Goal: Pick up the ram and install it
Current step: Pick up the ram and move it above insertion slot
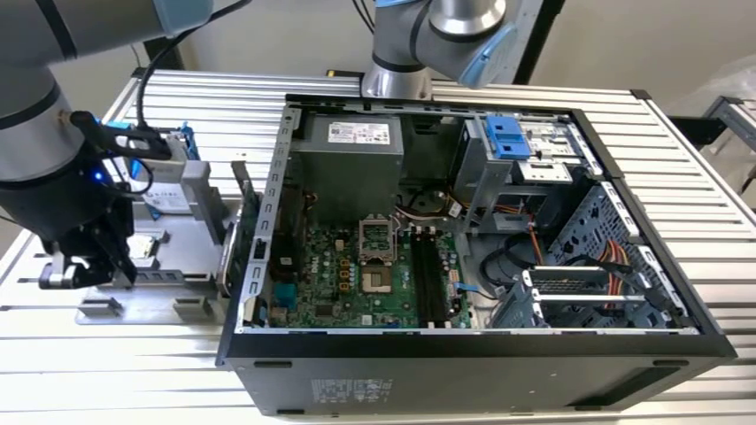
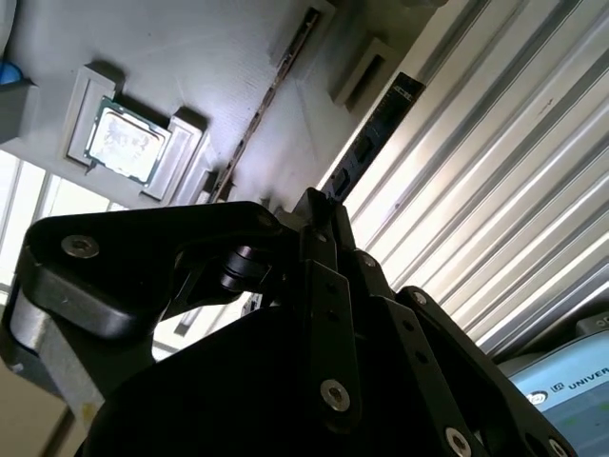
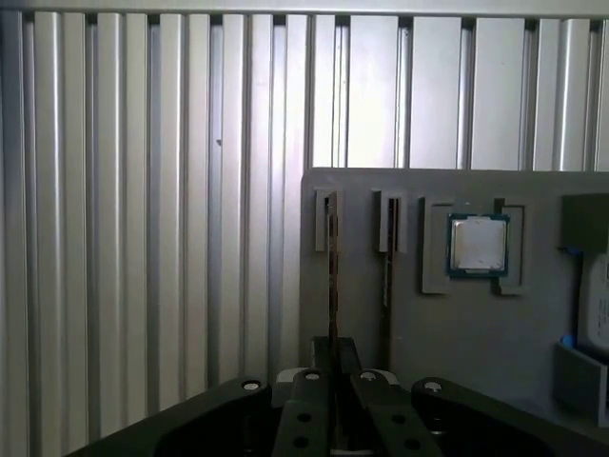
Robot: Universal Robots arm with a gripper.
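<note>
Apparently the hand [image 3: 333, 354] grips the ram [image 3: 332, 271] upright.

Ribbed aluminium table [image 1: 177, 88]: slats seen running left to right in exterior view. Open black computer case [image 1: 473, 367] laid on its side, middle to exterior view's right. Grey fixture tray [image 1: 142, 312] set just beside case, exterior view's left.

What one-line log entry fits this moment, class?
phase: pickup | pincer: holding ram lifted out of grey tray | processor: in tray | computer case: open
</note>
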